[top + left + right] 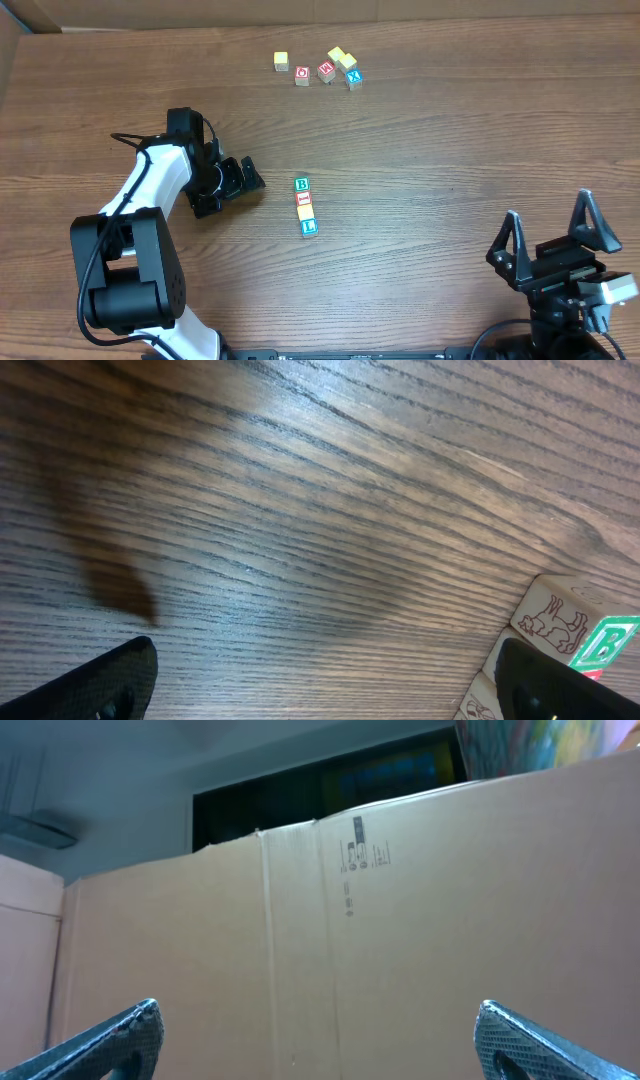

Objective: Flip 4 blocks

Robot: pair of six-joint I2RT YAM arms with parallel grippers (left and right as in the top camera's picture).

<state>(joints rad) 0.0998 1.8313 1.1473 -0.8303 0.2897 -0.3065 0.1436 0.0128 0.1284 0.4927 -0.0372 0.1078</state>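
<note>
The four blocks lie in a short column mid-table: green B block [302, 184], red-marked block [304, 198], yellow block [305, 211], blue L block [308, 227]. My left gripper [245, 182] hovers low just left of the column, open, nothing between its fingers. In the left wrist view the gripper [325, 688] frames bare wood, and the B block [598, 644] sits at the right edge beside the right fingertip [560, 685], with a second block [487, 690] below it. My right gripper [550, 228] moves open in the air at the front right, and in its wrist view the gripper [320, 1045] points at cardboard.
A loose cluster of other cubes sits at the back: a yellow one [281, 61], a red-ring one [302, 75], a red-marked one [326, 71], two more yellow ones [342, 58] and a blue X one [353, 77]. A cardboard wall [400, 920] stands behind the table.
</note>
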